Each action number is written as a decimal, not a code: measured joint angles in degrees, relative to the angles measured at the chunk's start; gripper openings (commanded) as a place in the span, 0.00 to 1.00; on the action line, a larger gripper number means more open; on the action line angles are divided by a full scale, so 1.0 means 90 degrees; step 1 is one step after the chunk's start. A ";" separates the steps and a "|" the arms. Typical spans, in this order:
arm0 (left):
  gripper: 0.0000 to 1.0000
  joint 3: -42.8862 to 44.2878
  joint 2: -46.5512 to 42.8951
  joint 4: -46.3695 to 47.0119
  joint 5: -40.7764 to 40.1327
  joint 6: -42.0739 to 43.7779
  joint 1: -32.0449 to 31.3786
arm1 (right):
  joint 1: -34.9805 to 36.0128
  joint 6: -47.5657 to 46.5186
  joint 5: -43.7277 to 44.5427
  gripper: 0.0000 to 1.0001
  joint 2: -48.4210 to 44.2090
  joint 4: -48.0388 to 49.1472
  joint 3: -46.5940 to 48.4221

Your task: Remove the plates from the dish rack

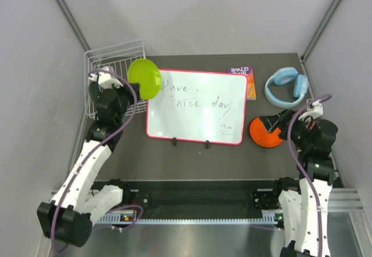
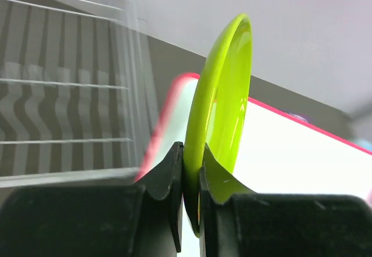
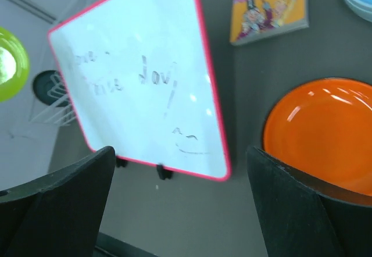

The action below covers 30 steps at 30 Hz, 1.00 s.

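My left gripper is shut on the rim of the lime-yellow plate and holds it on edge in the air, between the white wire dish rack and the whiteboard's left edge. In the left wrist view the plate stands upright between the shut fingers of the left gripper, with the rack to the left. The orange plate lies flat on the table at the right. My right gripper is open and empty well above it. The dark red plate is not visible; the dark blue-black plate is in the rack.
A pink-framed whiteboard stands in the middle on two black feet. A book and light blue headphones lie at the back right. Grey walls close in both sides.
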 measured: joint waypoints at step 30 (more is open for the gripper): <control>0.00 -0.0593 0.1064 0.0869 0.1069 -0.1428 -0.4158 | 0.4449 0.1535 0.1695 0.91 0.1464 0.2810 -0.0629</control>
